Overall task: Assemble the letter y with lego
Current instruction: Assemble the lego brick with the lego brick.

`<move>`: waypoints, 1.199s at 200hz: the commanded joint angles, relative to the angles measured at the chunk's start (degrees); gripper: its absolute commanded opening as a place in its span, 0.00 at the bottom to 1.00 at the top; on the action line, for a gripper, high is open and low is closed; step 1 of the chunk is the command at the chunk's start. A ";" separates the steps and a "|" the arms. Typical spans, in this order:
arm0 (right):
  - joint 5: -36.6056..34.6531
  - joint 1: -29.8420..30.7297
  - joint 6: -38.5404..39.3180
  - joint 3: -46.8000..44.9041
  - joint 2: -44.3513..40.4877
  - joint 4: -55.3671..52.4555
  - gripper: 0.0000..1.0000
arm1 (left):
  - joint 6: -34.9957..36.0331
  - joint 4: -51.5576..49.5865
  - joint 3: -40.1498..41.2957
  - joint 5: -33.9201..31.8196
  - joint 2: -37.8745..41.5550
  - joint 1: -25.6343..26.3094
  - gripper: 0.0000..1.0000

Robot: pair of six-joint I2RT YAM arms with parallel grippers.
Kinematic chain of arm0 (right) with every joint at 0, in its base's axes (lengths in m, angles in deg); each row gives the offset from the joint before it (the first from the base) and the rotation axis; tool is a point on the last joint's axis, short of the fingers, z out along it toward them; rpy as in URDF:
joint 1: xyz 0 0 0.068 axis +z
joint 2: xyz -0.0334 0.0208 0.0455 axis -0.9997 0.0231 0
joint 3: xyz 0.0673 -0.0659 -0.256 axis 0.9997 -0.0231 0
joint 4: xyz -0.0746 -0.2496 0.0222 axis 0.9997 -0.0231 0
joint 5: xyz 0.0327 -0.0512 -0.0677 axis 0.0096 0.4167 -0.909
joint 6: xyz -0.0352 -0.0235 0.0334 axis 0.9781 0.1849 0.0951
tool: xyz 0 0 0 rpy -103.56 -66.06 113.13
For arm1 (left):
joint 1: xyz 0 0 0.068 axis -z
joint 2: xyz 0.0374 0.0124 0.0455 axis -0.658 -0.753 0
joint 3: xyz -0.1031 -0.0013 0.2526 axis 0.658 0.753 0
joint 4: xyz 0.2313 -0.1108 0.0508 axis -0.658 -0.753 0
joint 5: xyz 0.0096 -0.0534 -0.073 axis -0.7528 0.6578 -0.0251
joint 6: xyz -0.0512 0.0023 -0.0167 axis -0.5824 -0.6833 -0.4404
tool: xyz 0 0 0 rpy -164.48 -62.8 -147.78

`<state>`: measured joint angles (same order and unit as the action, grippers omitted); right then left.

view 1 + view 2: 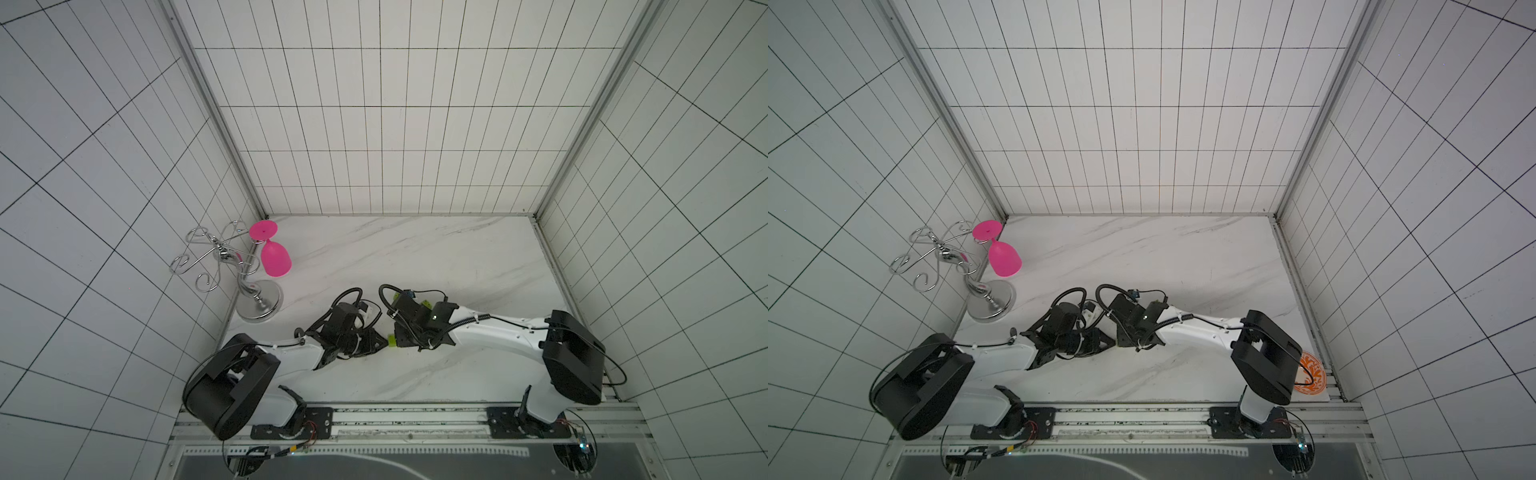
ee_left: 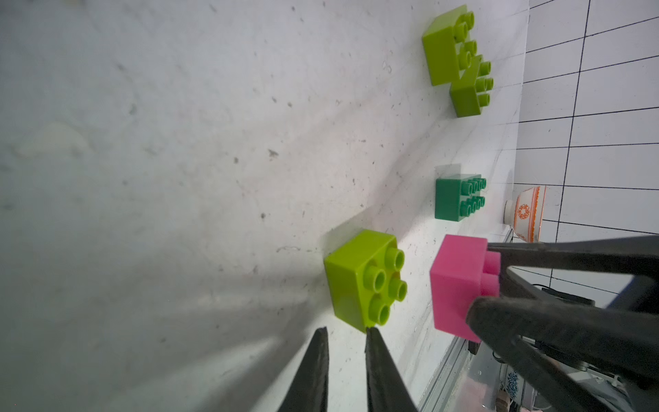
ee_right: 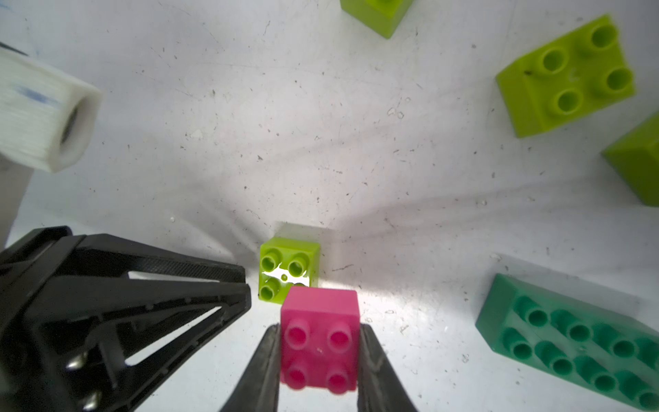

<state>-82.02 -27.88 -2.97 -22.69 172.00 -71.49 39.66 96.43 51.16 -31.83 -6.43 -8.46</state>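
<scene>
1. The right tool [image 3: 319, 330] is clamped on the pink brick [image 3: 321, 351], one finger on each of two opposite side walls. The studs face up toward the wrist, and the brick looks lifted clear of the bench [image 1: 415, 257].
2. The pink brick is square and has no long axis. What counts is its edges, which run nearly parallel to those of the brick below it.
3. That lime brick [image 3: 289, 267] sits flat on the bench with its studs up. It lies just ahead of the pink brick along the right tool's reach, slightly toward the left arm's side. In the right wrist view the pink brick's far edge overlaps the nearest lime stud. I judge the coming move to be a short carry forward, then a straight press down.
4. The left tool [image 2: 346, 333] has its jaws a narrow gap apart with nothing between them. One fingertip is at the lime brick's corner and seems to touch it. It is well placed to brace the brick.
5. In a top view the two tools meet about midway across the bench's width, nearer the robot-side edge than the back edge.
6. Farther out on the right arm's side, the dark green brick [image 3: 570, 339] lies flat, studs up, with its long axis skewed to the pink brick's edges. Three other lime bricks [image 3: 563, 78] lie loose beyond it. Nothing is joined yet.
</scene>
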 commanded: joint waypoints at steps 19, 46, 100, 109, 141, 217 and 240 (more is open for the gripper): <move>-0.32 0.29 -1.57 -2.68 1.93 0.80 0.29 | -0.27 4.01 -0.51 1.08 -1.56 0.00 0.22; -0.32 0.29 -1.66 -3.24 1.92 1.36 0.29 | 0.09 3.48 -0.77 0.93 -0.74 -0.04 0.22; -0.40 0.32 -1.40 -2.20 2.25 1.00 0.29 | 0.70 3.60 -1.19 0.40 -1.02 0.01 0.22; -0.37 0.36 -1.30 -2.05 2.39 0.98 0.29 | 0.70 3.60 -1.28 0.40 -1.48 0.01 0.22; -0.49 0.56 -1.00 -1.04 3.71 0.15 0.29 | 0.70 4.20 -1.23 0.66 -2.56 0.01 0.22; -1.88 1.21 -0.43 2.00 6.34 -3.44 0.29 | 1.36 3.06 -1.77 0.49 -4.03 -0.05 0.22; -2.11 1.51 -0.34 2.00 6.90 -4.05 0.29 | 1.29 3.23 -1.61 0.40 -4.48 0.00 0.22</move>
<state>-83.35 -27.35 -3.03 -21.88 175.54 -69.19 40.29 98.70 50.39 -30.65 -9.58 -8.57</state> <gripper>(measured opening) 0.316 0.222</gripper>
